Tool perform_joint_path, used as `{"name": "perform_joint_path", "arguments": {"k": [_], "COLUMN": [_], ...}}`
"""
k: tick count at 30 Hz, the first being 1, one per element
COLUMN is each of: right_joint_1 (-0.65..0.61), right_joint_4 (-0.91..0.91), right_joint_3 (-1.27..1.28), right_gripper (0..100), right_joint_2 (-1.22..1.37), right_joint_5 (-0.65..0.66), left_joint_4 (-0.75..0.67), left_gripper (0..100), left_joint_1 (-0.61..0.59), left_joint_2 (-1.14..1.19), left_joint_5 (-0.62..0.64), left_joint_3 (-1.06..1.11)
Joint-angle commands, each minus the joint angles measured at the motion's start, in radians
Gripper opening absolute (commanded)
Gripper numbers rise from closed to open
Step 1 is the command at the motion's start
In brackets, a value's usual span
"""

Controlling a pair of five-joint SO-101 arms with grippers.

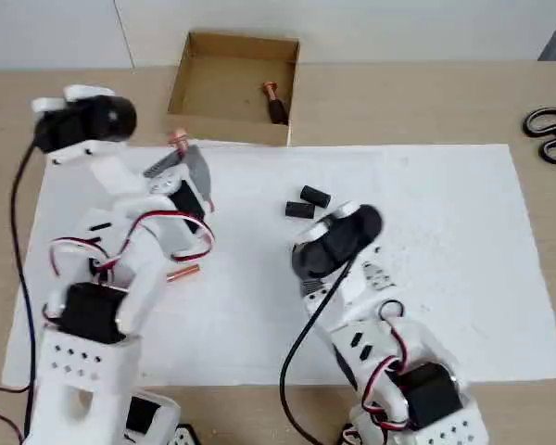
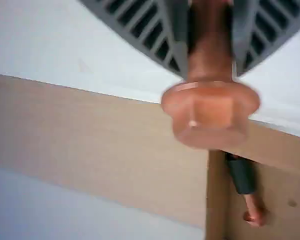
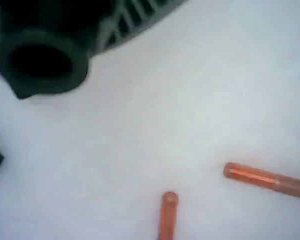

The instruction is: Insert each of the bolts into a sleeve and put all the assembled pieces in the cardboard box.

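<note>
No readable text, labels, numbers or signs on anything in view.

light wood desk (image 1: 426, 102) with a big white paper sheet (image 1: 445, 278) covering most of the middle, open cardboard box (image 1: 190, 88) by the far edge, right up against the sheet, and scissors (image 1: 551, 133) by the right edge, off the paper

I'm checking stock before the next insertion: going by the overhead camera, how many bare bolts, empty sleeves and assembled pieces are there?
Bare bolts: 2
Empty sleeves: 2
Assembled pieces, in the cardboard box: 1
Total: 5
</note>
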Motion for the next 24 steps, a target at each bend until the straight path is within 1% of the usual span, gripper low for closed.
{"name": "perform_joint_path", "arguments": {"k": [1, 5, 9, 15, 18, 24], "right_joint_1": [-0.058, -0.094, -0.094, -0.105, -0.133, -0.143], "right_joint_4": [-0.047, -0.047, -0.116, -0.364, -0.435, -0.447], "right_joint_3": [0.009, 0.029, 0.066, 0.241, 0.298, 0.304], "right_gripper": [0.4, 0.4, 0.4, 0.4, 0.4, 0.4], "right_joint_2": [-0.015, -0.013, -0.005, -0.01, -0.013, -0.015], "right_joint_5": [-0.012, -0.014, -0.017, -0.21, -0.213, -0.218], "left_joint_4": [-0.104, -0.16, -0.206, -0.351, -0.356, -0.353], "left_gripper": [1, 1, 1, 1, 1, 1], "left_joint_1": [0.058, 0.138, 0.184, 0.218, 0.236, 0.261], "left_joint_2": [-0.031, -0.028, -0.031, -0.031, -0.031, -0.031], "left_joint_5": [0.006, 0.006, 0.005, 0.005, 0.005, 0.005], "left_joint_3": [0.041, 0.079, 0.13, 0.242, 0.257, 0.263]}}
